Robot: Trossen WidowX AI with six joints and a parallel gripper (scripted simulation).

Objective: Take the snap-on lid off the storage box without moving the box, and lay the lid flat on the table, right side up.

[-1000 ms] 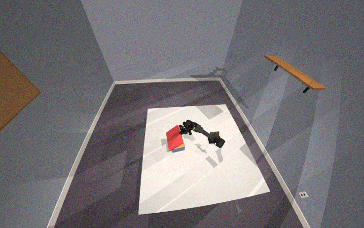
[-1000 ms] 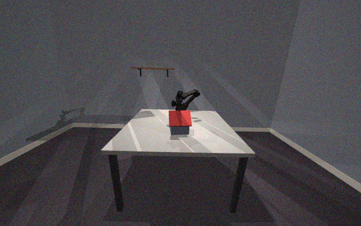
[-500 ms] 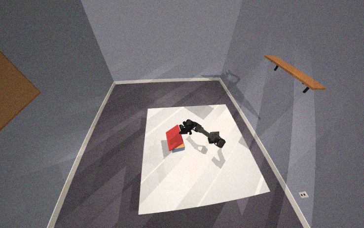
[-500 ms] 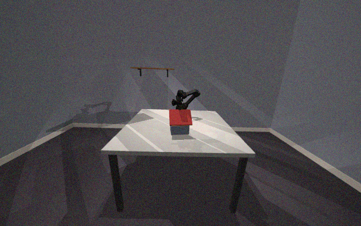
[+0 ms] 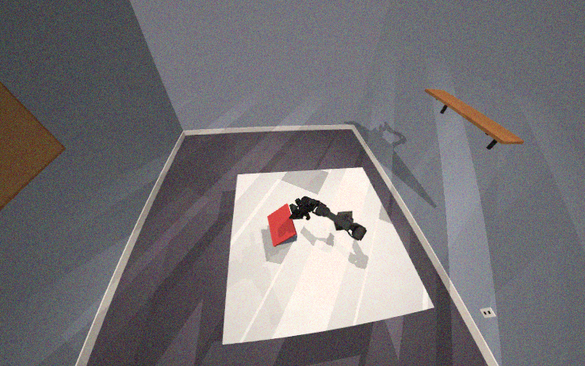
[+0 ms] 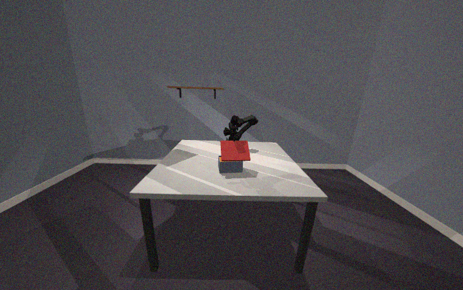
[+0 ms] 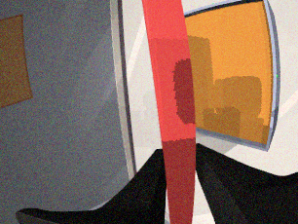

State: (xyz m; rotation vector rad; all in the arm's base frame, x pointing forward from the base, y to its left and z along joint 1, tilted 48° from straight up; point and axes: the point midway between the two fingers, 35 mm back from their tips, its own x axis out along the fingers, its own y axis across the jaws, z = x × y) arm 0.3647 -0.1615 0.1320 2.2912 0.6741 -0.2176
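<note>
The red lid [image 5: 281,224] [image 6: 234,150] [image 7: 170,88] is off its flat seat and tilted over the box, its gripper-side edge raised. My gripper [image 5: 292,211] [image 7: 177,152] is shut on that raised edge, seen edge-on between the black fingers in the wrist view. In the exterior view the fingertips are hidden behind the lid. The grey-blue storage box [image 5: 291,239] [image 6: 230,166] [image 7: 276,63] stands upright on the table, its orange inside showing in the wrist view. I cannot tell whether the lid's lower edge touches the box.
The white table [image 5: 302,302] [image 6: 164,184] carries the box and arm. The arm [image 5: 330,215] [image 6: 246,126] reaches in from the side opposite the exterior view. A brown shelf [image 5: 475,116] [image 6: 196,88] hangs on the wall, away from the table.
</note>
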